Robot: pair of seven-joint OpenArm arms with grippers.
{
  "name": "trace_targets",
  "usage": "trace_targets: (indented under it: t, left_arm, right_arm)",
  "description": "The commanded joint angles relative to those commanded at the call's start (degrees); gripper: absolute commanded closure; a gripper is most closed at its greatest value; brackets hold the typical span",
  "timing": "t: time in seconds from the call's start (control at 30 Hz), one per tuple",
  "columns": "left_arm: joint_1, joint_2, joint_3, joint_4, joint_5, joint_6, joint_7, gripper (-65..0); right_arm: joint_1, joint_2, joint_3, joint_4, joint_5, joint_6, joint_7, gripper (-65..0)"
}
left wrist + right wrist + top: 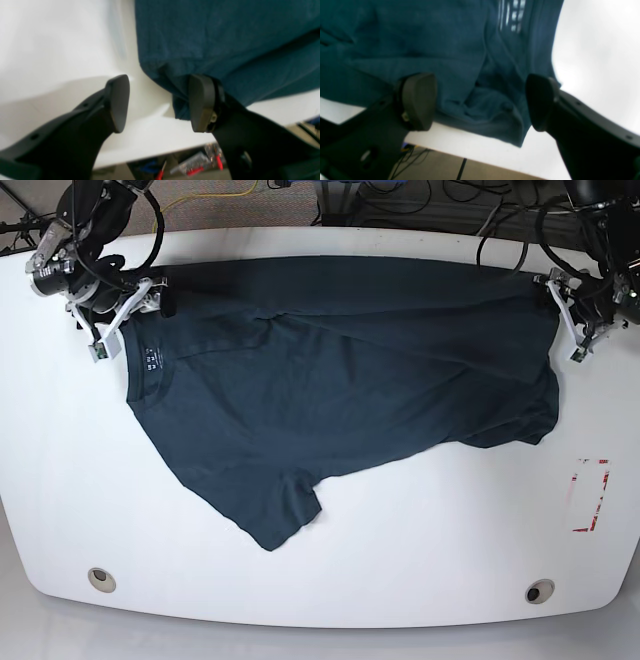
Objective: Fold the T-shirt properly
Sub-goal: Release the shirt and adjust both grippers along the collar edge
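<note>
The dark navy T-shirt (330, 370) lies spread and wrinkled across the white table (450, 540), with one sleeve pointing toward the near edge. My right gripper (115, 305) is at the shirt's collar end, beside the white label print (152, 357). In the right wrist view this gripper (480, 102) stands open, with a bunched corner of the T-shirt (420, 37) between its fingers. My left gripper (572, 315) is at the opposite far corner. Seen from its wrist, the left gripper (160, 105) is open, one finger against the T-shirt's (212, 37) hem corner, the other over bare table.
A red-and-white marking (590, 495) sits on the table at the right. Two round holes (100, 579) (540, 591) lie near the front edge. Cables (400, 200) run behind the far edge. Red-handled tools (195, 170) lie on the floor below the table edge.
</note>
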Motion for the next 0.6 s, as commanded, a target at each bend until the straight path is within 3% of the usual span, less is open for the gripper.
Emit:
trace_targets:
  t: [0.1, 0.2, 0.6]
  left_arm:
    - [0.7, -0.4, 0.0, 0.0, 0.0, 0.0, 0.0, -21.9]
    - [2.2, -2.1, 0.0, 0.2, -0.3, 0.0, -0.1, -21.7]
    - [2.1, -2.5, -2.4, 4.7, 0.0, 0.0, 0.1, -21.7]
  right_arm:
    - [-0.9, -0.1, 0.1, 0.0, -0.8, 0.0, 0.8, -43.3]
    - [-1.8, 0.0, 0.1, 0.2, -0.5, 0.0, 1.1, -41.1]
    - [-2.1, -0.2, 0.2, 1.8, -1.0, 0.0, 0.9, -40.1]
